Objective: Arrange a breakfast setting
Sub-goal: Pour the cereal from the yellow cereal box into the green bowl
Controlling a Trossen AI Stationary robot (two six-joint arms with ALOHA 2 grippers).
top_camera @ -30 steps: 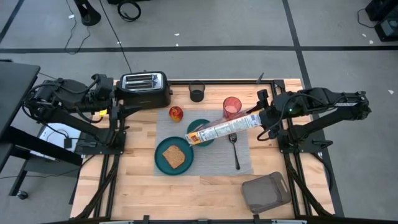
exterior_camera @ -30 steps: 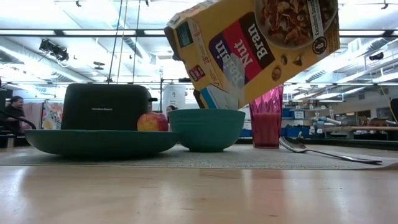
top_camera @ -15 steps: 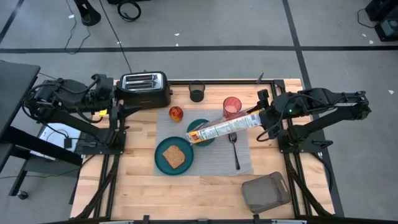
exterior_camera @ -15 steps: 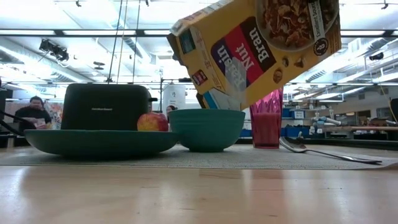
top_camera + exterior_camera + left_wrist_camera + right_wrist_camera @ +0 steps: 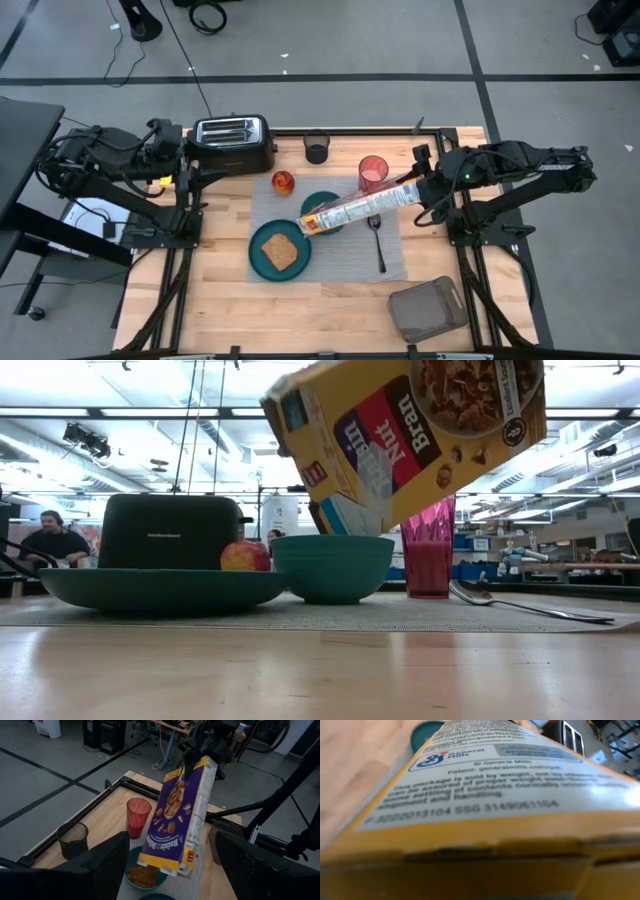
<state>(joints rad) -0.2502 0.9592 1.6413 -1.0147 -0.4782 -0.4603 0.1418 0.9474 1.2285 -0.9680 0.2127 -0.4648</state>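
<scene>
A yellow-and-purple cereal box [image 5: 355,207] hangs tilted over the small teal bowl [image 5: 322,212], which holds brown cereal [image 5: 144,876]. My right gripper [image 5: 418,190] is shut on the box's raised end. The bowl, the teal plate [image 5: 262,262] with a toast slice [image 5: 280,250], the apple [image 5: 283,182], the pink-red cup [image 5: 373,170] and the spoon [image 5: 378,242] rest on the grey placemat [image 5: 345,262]. My left gripper [image 5: 185,170] is open and empty beside the toaster. My right gripper holds the cereal box by its closed end [image 5: 199,764], the one farthest from the bowl. One finger [image 5: 188,761] lies on the printed front face; the other is hidden behind the box. The box is lifted clear and slants down, its open end [image 5: 330,510] just above the bowl.
A black-and-chrome toaster [image 5: 232,140] stands at the far left. A black mesh cup [image 5: 317,150] stands at the far edge. A grey square tray [image 5: 428,310] lies at the near right. Bare wood lies along the near edge. A person sits in the room beyond [image 5: 55,540].
The cereal box has rocked a little over the bowl: its open end swung slightly toward the right, then back, while my right gripper stayed where it was.
</scene>
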